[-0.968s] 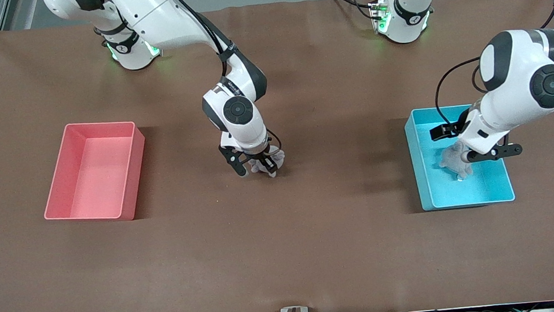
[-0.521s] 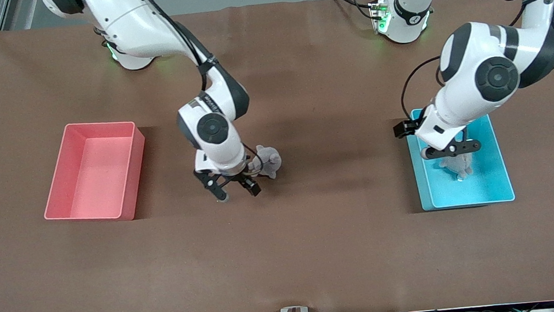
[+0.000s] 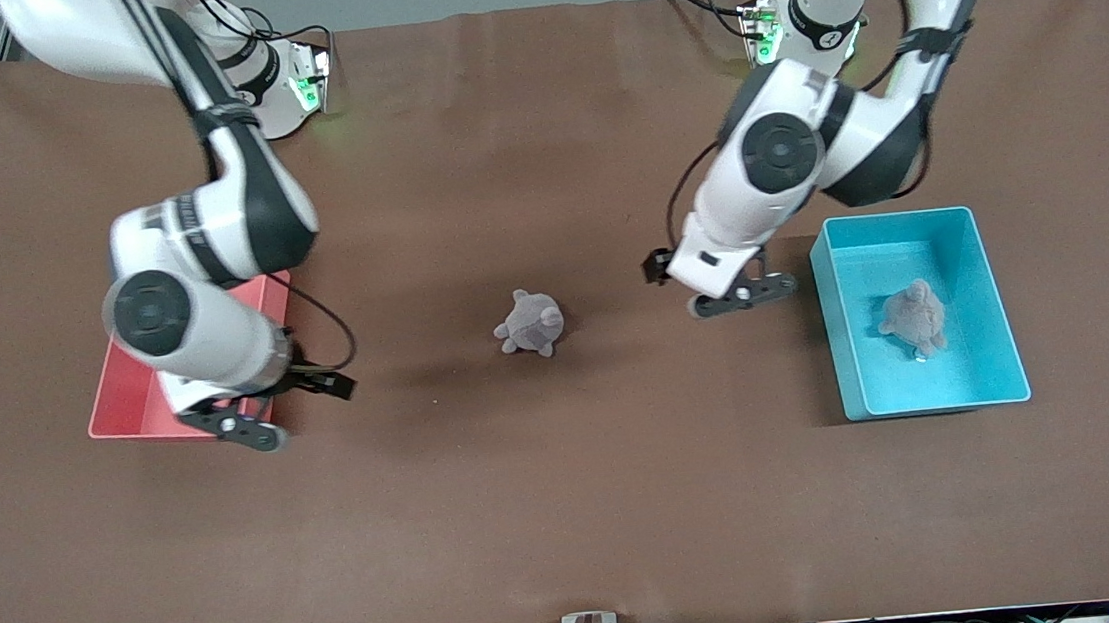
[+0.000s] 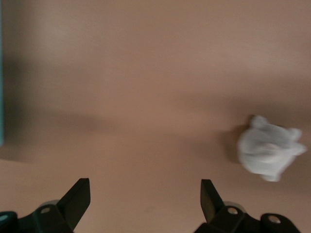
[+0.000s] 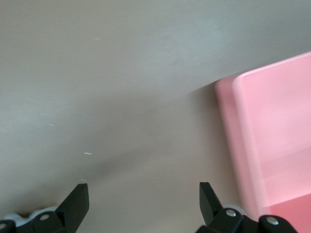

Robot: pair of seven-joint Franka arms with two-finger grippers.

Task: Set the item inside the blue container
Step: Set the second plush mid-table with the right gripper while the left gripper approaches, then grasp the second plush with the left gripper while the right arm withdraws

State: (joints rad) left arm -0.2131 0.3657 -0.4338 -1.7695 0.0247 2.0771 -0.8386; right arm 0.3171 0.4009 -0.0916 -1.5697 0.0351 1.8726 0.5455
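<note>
The pink bin [image 3: 146, 407] sits toward the right arm's end of the table. The right gripper [image 3: 267, 412] hangs over the corner of it nearest the front camera, with its jaws wide apart and nothing in them. If that arm drops down, a finger could bump the pink rim and push the bin.

A small grey plush toy [image 3: 529, 323] lies on the brown table [image 3: 572, 511], about midway between the two bins, with nothing touching it. The left gripper [image 3: 742, 295] is over the table between this toy and the blue container [image 3: 1005, 352], its jaws spread wide and empty too. The toy is soft and round, so it could slip or roll away if a gripper pinches only its edge.

Another grey toy [image 3: 914, 318] already rests inside the blue container. A fresh toy dropped from too high could bounce off it or land on the rim.
</note>
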